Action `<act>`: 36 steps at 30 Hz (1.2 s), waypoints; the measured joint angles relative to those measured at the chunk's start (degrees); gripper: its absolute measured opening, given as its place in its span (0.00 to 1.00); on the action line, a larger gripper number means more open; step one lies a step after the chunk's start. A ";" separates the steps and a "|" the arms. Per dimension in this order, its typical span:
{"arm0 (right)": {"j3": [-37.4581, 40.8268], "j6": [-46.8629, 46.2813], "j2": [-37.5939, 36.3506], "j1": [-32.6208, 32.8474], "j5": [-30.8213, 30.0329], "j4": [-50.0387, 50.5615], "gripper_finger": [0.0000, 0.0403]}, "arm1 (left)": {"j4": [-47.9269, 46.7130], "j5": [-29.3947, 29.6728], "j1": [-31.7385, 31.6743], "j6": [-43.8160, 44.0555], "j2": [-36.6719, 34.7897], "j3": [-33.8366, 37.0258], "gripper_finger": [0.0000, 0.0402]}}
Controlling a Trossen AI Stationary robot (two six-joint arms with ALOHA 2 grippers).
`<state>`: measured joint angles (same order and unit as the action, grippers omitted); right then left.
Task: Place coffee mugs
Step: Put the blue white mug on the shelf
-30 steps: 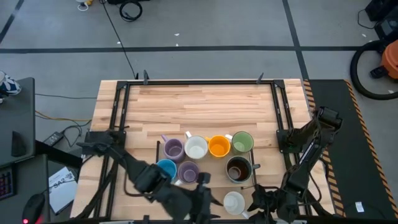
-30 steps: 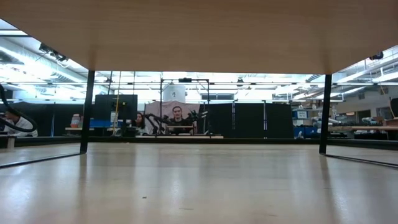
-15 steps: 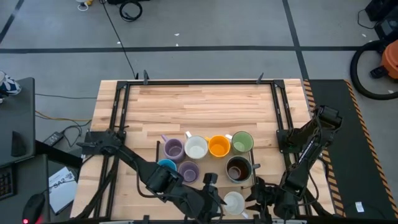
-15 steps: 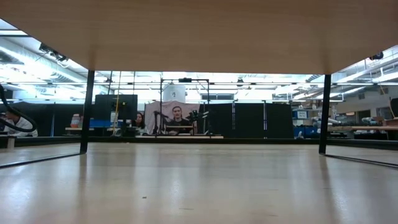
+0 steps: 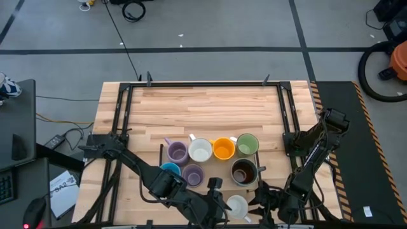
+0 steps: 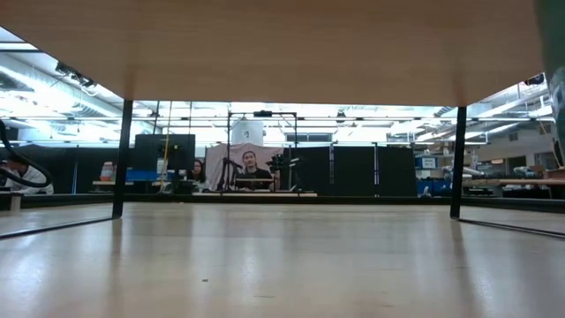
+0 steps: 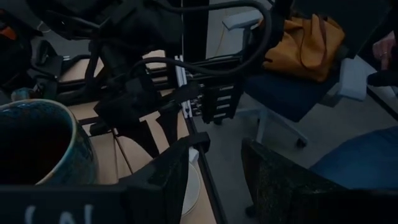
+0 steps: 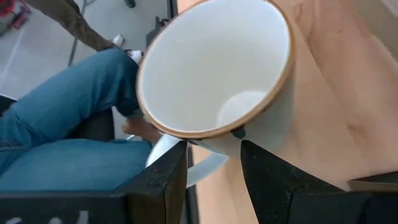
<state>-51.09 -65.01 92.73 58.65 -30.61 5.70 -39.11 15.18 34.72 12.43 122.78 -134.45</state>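
A: What's overhead?
B: I see seven mugs clustered near the table's (image 5: 203, 105) front; the white mug (image 5: 238, 205) sits at the near edge, between both grippers.
A: Right wrist?
B: My right gripper (image 8: 211, 163) has its fingers apart outside the white mug by its handle, not clamped.
A: Left wrist?
B: Left gripper (image 7: 214, 165) part open, holding nothing, dark brown mug (image 7: 37, 146) beside it.

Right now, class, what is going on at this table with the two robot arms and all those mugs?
Seven mugs stand grouped on the wooden table, among them the orange mug and the dark brown mug. At the near edge, both arms work around the eighth, a white mug. The right gripper is right up against it, fingers apart at its rim and handle. The left gripper sits just beside it.
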 joint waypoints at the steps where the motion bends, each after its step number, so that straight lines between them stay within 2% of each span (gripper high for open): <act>1: 0.01 -0.17 0.00 0.00 0.02 -0.58 0.39 | 0.00 0.01 0.00 0.00 0.00 0.00 0.39; 12: 0.02 -2.30 -0.02 0.00 -0.76 -3.76 0.39 | -0.08 0.01 0.17 0.02 -0.01 0.00 0.39; 18: 0.02 -2.32 -0.06 0.60 1.70 -3.82 0.39 | 0.40 0.00 0.26 -0.08 -0.02 0.00 0.39; 27: -2.21 -2.24 -0.17 1.85 4.38 -3.09 0.39 | 6.23 0.00 0.28 -4.38 -0.13 0.00 0.39; 36: -4.85 3.05 -1.85 2.23 4.85 -1.86 0.39 | 6.01 0.02 1.48 -4.31 3.56 0.02 0.39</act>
<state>-55.94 -61.96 90.87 60.88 -25.76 3.84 -33.10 15.20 36.20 8.12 126.34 -134.43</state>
